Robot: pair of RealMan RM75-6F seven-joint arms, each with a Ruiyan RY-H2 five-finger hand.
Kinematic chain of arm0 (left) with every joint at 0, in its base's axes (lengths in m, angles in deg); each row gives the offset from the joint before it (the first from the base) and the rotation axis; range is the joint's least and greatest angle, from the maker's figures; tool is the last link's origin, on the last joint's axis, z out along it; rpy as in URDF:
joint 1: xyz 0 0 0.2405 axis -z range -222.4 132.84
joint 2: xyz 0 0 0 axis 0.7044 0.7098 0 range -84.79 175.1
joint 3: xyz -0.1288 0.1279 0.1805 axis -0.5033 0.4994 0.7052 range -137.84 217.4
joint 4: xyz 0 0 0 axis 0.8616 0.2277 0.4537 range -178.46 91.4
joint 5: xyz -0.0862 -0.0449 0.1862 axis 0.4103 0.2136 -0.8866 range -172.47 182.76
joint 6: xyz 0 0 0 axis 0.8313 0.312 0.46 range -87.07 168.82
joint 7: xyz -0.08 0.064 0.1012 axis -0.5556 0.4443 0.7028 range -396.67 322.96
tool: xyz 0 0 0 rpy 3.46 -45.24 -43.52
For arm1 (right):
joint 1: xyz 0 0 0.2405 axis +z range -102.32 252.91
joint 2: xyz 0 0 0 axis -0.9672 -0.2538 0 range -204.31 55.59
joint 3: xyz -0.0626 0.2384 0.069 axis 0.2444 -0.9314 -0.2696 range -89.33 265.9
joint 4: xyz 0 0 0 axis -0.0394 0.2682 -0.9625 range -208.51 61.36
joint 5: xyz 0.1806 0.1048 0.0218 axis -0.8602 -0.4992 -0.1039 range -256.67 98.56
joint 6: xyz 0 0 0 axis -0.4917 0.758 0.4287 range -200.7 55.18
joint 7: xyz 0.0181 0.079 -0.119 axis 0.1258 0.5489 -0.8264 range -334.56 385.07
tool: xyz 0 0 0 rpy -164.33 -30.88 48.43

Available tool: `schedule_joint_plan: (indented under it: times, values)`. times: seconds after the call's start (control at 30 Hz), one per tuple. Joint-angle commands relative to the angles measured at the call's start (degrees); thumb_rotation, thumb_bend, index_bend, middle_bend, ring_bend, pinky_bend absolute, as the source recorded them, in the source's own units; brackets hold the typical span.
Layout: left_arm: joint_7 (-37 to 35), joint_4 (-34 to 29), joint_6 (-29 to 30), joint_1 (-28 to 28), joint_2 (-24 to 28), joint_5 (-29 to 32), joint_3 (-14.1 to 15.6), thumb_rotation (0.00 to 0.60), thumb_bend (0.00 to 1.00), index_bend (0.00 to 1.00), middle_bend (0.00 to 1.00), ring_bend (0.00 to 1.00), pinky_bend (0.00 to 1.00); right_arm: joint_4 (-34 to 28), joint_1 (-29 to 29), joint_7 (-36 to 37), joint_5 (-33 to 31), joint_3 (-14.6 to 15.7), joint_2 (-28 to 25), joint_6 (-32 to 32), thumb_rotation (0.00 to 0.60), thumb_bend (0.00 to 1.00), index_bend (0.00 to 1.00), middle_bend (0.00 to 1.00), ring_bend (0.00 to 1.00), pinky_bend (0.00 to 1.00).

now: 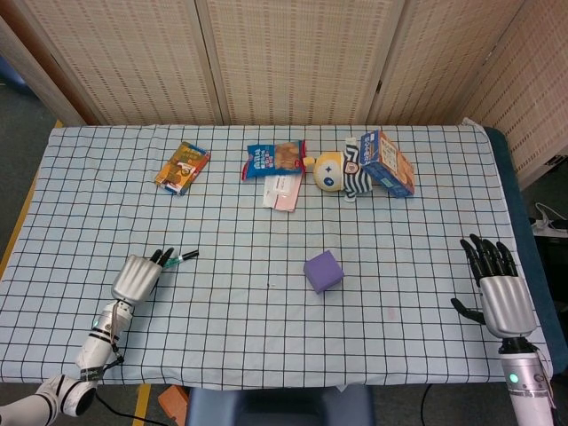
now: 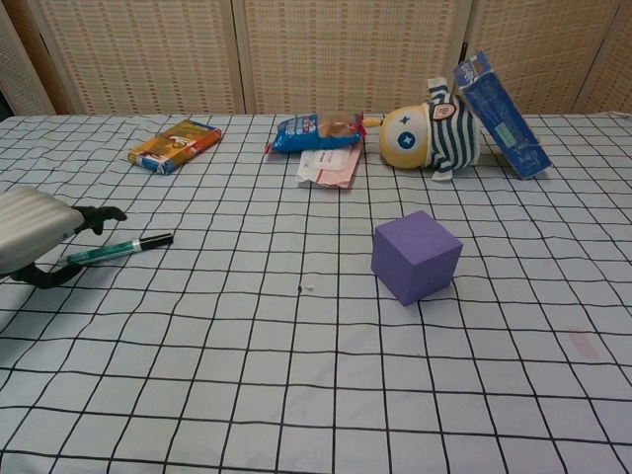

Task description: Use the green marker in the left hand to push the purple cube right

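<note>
Here, line by line:
Cube (image 2: 417,257): purple, resting on the checked cloth (image 2: 316,395) near the table's middle, slightly right of centre, tilted corner-on to the chest view; nothing touching it.
Marker (image 2: 118,247): green barrel, black cap pointing right toward the cube, well apart from it; lying low at the cloth, rear end beside the left hand's fingers.
Left hand (image 1: 138,275): at the table's left side, fingers loosened and apart around the marker's rear end; not gripping it.
Right hand (image 1: 501,288): far right edge of the table, fingers spread, holding nothing; seen in head view only.
Doll (image 2: 430,136): yellow face, striped body, lying at the far side, touching the blue box.
Blue box (image 2: 499,117): leaning tilted against the doll's right.
Snack bag (image 2: 316,130): blue, left of the doll, with a pink packet (image 2: 329,166) just in front.
Orange pack (image 2: 174,144): far left, apart from the rest.
</note>
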Motion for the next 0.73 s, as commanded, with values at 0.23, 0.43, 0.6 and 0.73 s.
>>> schedule_joint_plan:
  times: [0.23, 0.43, 0.6, 0.73]
  values:
    - [1.46, -22.54, 9.44, -6.26, 13.56, 0.34, -0.87, 0.6, 0.38, 0.11, 0.17, 0.34, 0.65, -0.07, 0.02, -0.1, 0.23, 0.24, 0.02, 0.08, 0.6, 0.05, 0.0, 0.0, 0.0, 0.0]
    - [-18.43, -28.1, 18.22, -14.52, 22.41, -1.58, 1.21, 0.6, 0.37, 0.09, 0.07, 0.01, 0.22, 0.2, 0.26, -0.5, 0.05, 0.42, 0.19, 0.75, 0.6, 0.05, 0.0, 0.0, 0.0, 0.0]
    - [-31.75, -24.81, 19.44, -18.31, 25.05, -0.94, 1.89, 0.6, 0.35, 0.05, 0.05, 0.0, 0.19, 0.7, 0.69, -2.65, -0.57, 0.42, 1.36, 1.52, 0.6, 0.05, 0.0, 0.0, 0.0, 0.0]
    - [-30.79, -24.69, 17.87, -18.44, 25.74, 0.46, 1.02, 0.6, 0.35, 0.04, 0.03, 0.0, 0.2, 1.0, 0.93, -3.87, -0.59, 0.64, 2.17, 1.9, 0.6, 0.05, 0.0, 0.0, 0.0, 0.0]
